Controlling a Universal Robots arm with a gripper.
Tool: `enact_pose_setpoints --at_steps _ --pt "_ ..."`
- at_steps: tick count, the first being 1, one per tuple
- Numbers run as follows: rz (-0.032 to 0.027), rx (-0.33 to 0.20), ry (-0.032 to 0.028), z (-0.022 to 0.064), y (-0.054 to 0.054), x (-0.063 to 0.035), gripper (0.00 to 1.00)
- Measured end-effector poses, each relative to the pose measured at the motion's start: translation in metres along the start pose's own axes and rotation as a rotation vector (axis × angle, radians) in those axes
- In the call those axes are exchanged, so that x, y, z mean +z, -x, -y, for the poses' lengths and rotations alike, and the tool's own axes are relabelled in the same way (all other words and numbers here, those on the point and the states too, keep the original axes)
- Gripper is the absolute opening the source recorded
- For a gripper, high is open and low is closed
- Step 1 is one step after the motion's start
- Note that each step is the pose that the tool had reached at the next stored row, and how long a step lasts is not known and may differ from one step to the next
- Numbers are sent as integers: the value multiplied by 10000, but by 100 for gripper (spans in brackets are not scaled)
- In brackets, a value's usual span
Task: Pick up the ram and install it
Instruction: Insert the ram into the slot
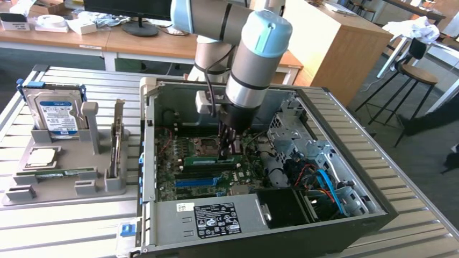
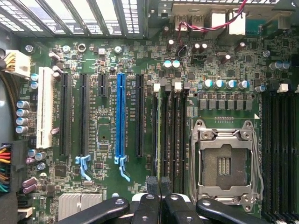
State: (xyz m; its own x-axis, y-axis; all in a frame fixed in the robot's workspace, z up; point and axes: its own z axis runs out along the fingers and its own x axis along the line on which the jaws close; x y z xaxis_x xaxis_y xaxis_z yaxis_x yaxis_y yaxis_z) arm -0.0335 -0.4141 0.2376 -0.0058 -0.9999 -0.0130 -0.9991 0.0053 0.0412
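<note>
The black tool (image 1: 228, 146) stands inside the open metal computer case (image 1: 169, 220), its jaws narrow and clamped on the ram (image 1: 209, 159), a thin green stick lying over the black memory slots. From the wrist the ram (image 2: 160, 130) shows edge-on, chips and label hidden, with the square steel processor socket (image 2: 224, 163) beside it. A matching stick (image 1: 64, 173) lies on the grey tray (image 1: 43, 196) on the slatted table (image 1: 72, 228), at nine o'clock from the case in the exterior view.

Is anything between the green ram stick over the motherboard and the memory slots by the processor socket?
Nothing visible. The thin green ram stick, held in the jaws of the gripper, sits directly over the black memory slots beside the empty silver processor socket; no cable crosses between them.
</note>
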Motion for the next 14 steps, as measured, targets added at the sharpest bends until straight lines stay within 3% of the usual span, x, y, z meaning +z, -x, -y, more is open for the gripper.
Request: enact_pose_setpoints --at_steps 14 --pt "-3 0 0 0 -21 1 11"
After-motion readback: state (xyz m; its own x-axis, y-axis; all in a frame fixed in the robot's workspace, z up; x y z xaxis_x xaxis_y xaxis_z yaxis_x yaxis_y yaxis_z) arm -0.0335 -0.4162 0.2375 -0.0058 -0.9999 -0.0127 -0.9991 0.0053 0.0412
